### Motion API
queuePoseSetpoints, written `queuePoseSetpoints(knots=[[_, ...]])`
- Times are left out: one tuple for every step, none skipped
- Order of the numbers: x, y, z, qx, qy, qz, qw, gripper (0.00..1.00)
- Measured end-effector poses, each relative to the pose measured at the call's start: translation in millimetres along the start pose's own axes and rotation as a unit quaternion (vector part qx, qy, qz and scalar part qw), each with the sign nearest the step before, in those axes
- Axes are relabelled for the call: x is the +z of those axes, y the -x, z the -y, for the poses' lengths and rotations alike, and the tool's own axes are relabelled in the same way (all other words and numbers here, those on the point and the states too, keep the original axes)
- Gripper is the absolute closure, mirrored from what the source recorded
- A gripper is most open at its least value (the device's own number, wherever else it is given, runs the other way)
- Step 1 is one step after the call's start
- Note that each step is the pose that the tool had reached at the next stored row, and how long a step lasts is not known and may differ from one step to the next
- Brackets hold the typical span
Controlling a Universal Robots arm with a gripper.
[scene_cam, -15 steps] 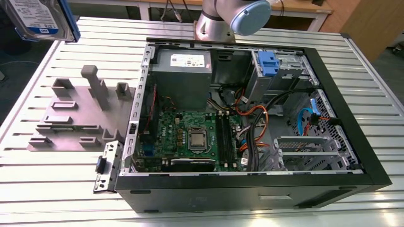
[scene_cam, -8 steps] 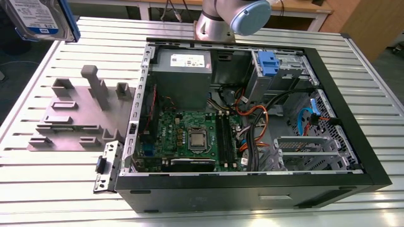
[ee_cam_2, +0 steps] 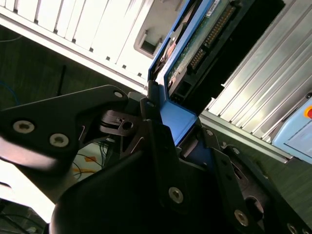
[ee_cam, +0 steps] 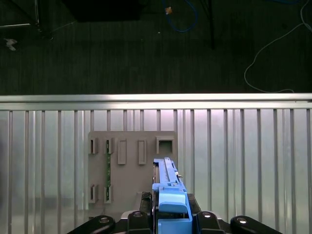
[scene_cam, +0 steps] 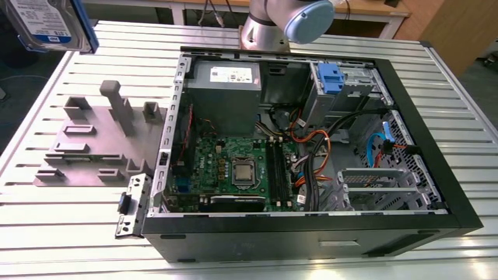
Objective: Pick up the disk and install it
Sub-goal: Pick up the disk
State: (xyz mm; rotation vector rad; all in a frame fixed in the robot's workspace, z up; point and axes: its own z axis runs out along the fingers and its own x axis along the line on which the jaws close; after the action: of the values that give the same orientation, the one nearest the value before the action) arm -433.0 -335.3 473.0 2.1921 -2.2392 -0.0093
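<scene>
Disk [scene_cam: 46,23]: up in the air at the exterior view's left, off the table [scene_cam: 46,233], label facing out, blue carrier frame along its edge.
Gripper [ee_cam_2: 178,124]: clamped on the disk, and in both wrist views a black finger [ee_cam: 141,217] presses each side of the blue carrier.
Fixture plate [scene_cam: 86,149]: grey, flat on the table's left part, and in the first wrist view it lies below the held disk.
Computer case [scene_cam: 435,175]: open, lying across the table's middle and right, motherboard exposed.
Grey metal box [scene_cam: 225,93]: white sticker on top, in the case's far-left corner.
Blue latch [scene_cam: 330,79]: sits in the drive bay at the case's far edge.
Arm [scene_cam: 288,23]: stands at the table's far edge, behind the case.
</scene>
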Motion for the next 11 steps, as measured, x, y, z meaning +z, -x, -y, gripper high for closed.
queuePoseSetpoints(knots=[[0.0, -1.0, 0.0, 0.0, 0.0, 0.0, 1.0, 0.64], [0.0, -2.0, 0.0, 0.0, 0.0, 0.0, 1.0, 0.64], [0.0, -2.6, 0.0, 0.0, 0.0, 0.0, 1.0, 0.64], [0.0, -2.9, 0.1, 0.0, 0.0, 0.0, 1.0, 0.64], [-0.1, -3.2, 0.1, 0.0, 0.0, 0.0, 1.0, 0.64], [-0.3, -3.3, 0.0, 0.0, 0.0, 0.0, 1.0, 0.64], [-0.8, -3.5, 0.0, 0.0, 0.0, 0.0, 1.0, 0.64], [-1.4, -3.5, 0.0, 0.0, 0.0, 0.0, 1.0, 0.64], [-2.3, -3.6, 0.0, 0.0, 0.0, 0.0, 1.0, 0.64], [-4.0, -3.6, 0.0, 0.0, -0.0001, 0.0, 1.0, 0.64], [-6.3, -3.6, 0.0, 0.0, -0.0001, 0.0, 1.0, 0.64]])
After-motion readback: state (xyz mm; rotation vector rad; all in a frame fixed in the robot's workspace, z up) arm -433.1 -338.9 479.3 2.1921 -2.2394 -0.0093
